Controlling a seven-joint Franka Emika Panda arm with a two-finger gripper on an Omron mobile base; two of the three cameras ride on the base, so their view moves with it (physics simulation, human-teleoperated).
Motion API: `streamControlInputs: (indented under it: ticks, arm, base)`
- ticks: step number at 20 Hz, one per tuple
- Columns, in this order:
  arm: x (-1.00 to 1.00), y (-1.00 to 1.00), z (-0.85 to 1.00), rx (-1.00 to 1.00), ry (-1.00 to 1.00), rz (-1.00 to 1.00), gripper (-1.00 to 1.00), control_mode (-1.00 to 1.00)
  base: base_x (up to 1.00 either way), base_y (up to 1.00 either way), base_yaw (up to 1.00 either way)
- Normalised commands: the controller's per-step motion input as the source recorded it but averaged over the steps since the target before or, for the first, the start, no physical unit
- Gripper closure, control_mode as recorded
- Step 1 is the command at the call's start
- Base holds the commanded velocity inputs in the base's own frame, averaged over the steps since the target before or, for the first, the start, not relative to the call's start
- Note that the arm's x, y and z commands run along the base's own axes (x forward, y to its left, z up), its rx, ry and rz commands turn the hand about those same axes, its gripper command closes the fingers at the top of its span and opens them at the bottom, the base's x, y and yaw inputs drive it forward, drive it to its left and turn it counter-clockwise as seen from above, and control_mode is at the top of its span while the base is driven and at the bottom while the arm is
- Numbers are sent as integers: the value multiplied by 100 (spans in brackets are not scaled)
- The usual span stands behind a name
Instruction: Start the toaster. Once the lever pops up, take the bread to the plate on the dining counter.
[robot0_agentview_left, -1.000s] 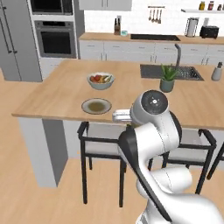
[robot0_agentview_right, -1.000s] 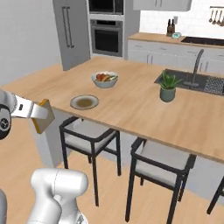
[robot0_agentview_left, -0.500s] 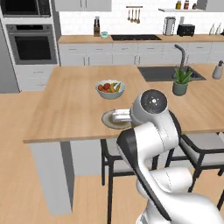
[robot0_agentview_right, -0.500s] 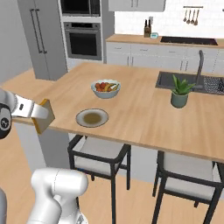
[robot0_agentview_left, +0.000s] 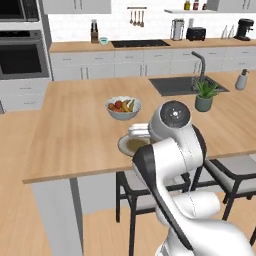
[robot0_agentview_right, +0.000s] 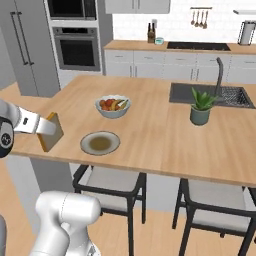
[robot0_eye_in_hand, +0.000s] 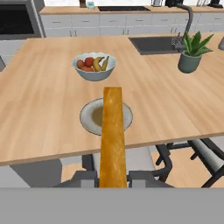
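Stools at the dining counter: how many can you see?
2. One stool sits under the dining counter edge below the plate; the other stool is further right, below the potted plant. More may be hidden.

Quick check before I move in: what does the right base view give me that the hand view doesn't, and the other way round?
Right base view: the bread from the side, held upright in the shut gripper, short of the dining counter edge, plus the fridge and the hanging utensils.

Hand view: the bread edge-on, lined up with the plate ahead of it.

Both: plate, fruit bowl, potted plant, sink, oven, stools.
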Motion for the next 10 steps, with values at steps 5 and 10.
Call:
streamControlInputs:
  ticks: [5, 10]
  arm:
    - [0, 0, 0, 0, 0, 0, 100, 100]
    - [17, -19, 0, 0, 1, -6, 100, -100]
  base:
    - [3, 0, -9]
    - [0, 0, -1]
